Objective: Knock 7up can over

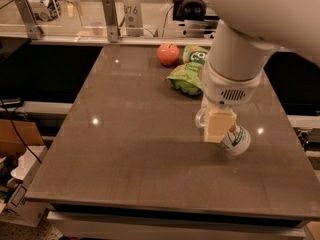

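The 7up can (237,139), white with a green label, lies tipped on the grey table (130,149), leaning to the left, between the gripper's fingers. My gripper (218,126) hangs from the big white arm, its cream-coloured finger (219,125) across the can's middle. The gripper partly hides the can's upper end.
A green crisp bag (189,76) and a red apple (168,54) lie at the back of the table, behind the arm. A glass rail with metal posts (111,19) runs along the far edge. Boxes and cables sit on the floor at left.
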You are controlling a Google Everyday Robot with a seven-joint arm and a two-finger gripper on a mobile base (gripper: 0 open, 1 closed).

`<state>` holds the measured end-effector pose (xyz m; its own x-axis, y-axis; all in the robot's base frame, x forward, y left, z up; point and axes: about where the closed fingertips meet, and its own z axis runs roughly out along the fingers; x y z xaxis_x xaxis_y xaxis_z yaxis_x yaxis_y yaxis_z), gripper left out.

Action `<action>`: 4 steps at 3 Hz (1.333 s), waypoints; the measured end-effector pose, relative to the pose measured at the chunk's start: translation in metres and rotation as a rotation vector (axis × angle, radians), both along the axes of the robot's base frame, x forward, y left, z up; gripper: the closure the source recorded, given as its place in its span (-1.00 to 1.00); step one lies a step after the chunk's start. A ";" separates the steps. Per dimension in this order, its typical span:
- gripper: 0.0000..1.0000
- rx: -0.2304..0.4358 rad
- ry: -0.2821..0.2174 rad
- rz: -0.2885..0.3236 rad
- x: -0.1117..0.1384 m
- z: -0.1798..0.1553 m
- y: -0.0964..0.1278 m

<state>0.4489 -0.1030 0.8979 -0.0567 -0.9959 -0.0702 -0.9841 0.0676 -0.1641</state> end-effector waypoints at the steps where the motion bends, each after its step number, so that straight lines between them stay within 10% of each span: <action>1: 0.27 -0.073 0.020 0.026 0.009 -0.012 -0.004; 4: -1.00 -0.122 0.077 0.068 0.025 -0.043 -0.006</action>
